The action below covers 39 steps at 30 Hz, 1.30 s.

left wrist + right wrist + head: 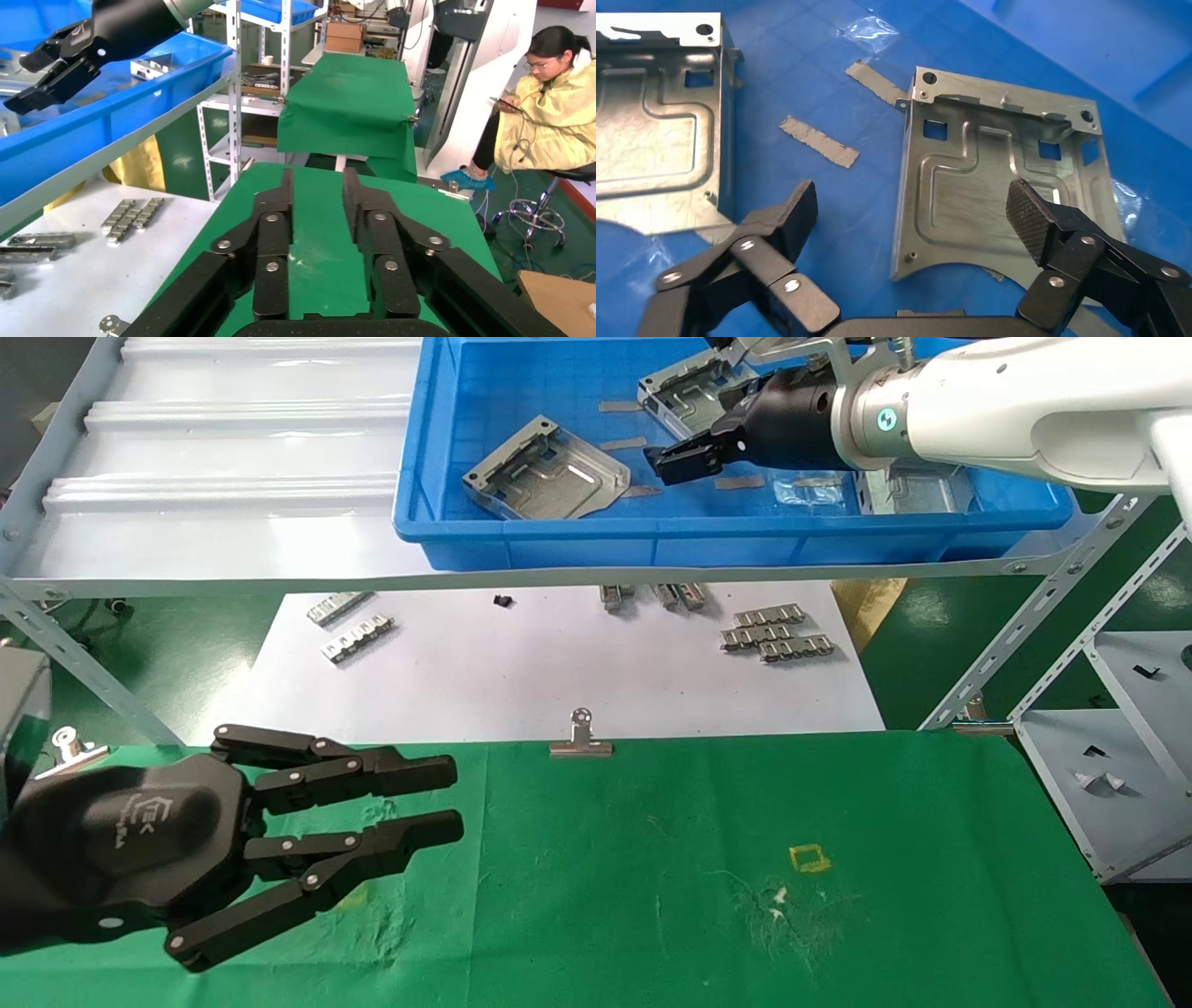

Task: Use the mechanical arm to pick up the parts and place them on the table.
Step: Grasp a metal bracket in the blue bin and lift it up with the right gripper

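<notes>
My right gripper (675,463) is inside the blue bin (521,547) on the shelf, open and empty. In the right wrist view its jaws (914,210) stand wide apart just above a silver bracket (1003,189), one finger pad (1028,214) over the plate and the other over the bin floor. A second bracket (656,154) lies beside it. The head view shows brackets at the bin's left (549,472) and back (694,393), and one partly hidden under my arm (917,491). My left gripper (452,798) hovers open and empty over the green table (745,822); it also shows in the left wrist view (316,189).
Thin metal strips (819,140) lie on the bin floor. Below the shelf a white sheet (521,682) holds ribbed strips (773,635). A binder clip (580,738) sits on the table's far edge. A grey rack (1117,728) stands to the right. A seated person (548,105) is beyond the table.
</notes>
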Motion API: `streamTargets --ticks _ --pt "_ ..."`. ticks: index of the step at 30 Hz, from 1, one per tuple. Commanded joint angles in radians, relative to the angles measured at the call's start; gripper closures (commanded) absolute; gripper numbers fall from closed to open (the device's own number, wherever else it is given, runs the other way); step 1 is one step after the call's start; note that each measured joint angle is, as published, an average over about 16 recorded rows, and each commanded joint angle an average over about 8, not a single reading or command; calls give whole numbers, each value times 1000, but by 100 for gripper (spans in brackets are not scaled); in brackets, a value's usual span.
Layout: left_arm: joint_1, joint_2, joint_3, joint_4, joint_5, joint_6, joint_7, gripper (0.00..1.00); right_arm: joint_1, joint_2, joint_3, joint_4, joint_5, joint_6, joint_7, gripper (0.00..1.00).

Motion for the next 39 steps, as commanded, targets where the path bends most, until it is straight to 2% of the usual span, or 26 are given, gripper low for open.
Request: streamTargets --ticks 1,10,14,26,39 --pt "0 0 0 0 0 0 0 0 15 -25 -3 -47 -3 10 -11 100" --pt "0 0 0 0 0 0 0 0 -16 -36 -3 -40 58 113 -10 100" --pt "0 0 0 0 0 0 0 0 -24 -34 -10 -34 81 134 -8 100" --pt "0 0 0 0 0 0 0 0 -24 -32 -40 -61 124 95 -31 100" --pt "0 0 0 0 0 0 0 0 -26 -29 -73 -64 154 64 -96 100"
